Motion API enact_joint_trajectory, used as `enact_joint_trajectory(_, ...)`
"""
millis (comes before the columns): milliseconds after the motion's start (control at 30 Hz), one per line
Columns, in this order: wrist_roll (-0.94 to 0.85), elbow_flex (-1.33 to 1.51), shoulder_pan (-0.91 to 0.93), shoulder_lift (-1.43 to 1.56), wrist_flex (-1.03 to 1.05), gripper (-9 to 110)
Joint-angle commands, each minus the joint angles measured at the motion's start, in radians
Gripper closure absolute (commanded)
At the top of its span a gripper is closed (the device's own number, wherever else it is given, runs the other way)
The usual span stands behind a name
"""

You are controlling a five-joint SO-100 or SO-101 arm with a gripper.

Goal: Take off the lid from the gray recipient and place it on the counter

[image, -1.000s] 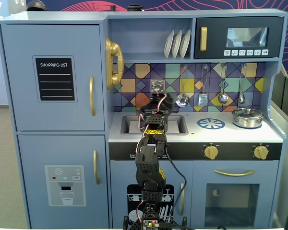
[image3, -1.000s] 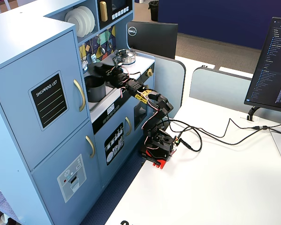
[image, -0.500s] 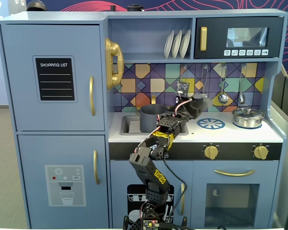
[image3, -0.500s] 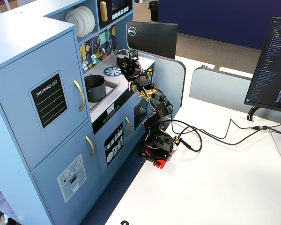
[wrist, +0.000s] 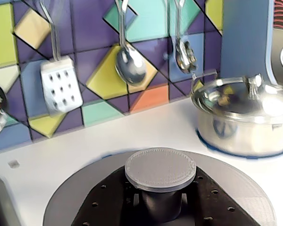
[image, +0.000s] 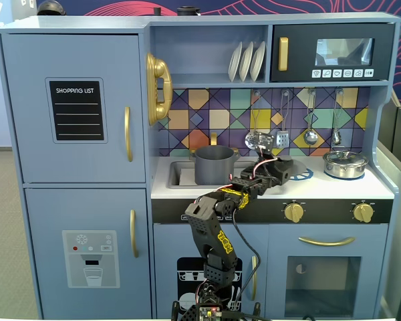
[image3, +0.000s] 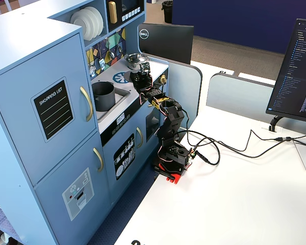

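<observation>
The gray recipient (image: 214,166) stands uncovered in the sink; it also shows in another fixed view (image3: 103,96). My gripper (wrist: 161,207) is shut on the stem under the knob (wrist: 160,168) of the lid (wrist: 68,197), with the black fingers (wrist: 108,202) on either side. The dark-gray lid lies flat, low over the printed blue burner on the white counter (wrist: 85,150); I cannot tell whether it touches. In the front fixed view the gripper (image: 285,171) sits right of the recipient, at counter height.
A shiny silver pot (wrist: 240,117) with its own lid stands close on the right of the wrist view. A slotted spatula (wrist: 61,87) and spoons (wrist: 130,63) hang on the tiled wall behind. The sink (image: 180,175) is on the left.
The arm has swung right from above the sink with the lid, uncovering the gray recipient, and has come down over the burner.
</observation>
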Motion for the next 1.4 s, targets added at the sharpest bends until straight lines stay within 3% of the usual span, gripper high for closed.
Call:
enact_joint_trajectory(0,0.018,0.000,0.018,-0.012,-0.057,101)
enact_joint_trajectory(767,0.012,0.077,-0.009,-0.109,-0.163,101)
enact_joint_trajectory(1033,0.000,0.124,-0.006,-0.117,-0.204,76)
enact_joint_trajectory(1367,0.006,0.127,0.044,-0.080,-0.218,73)
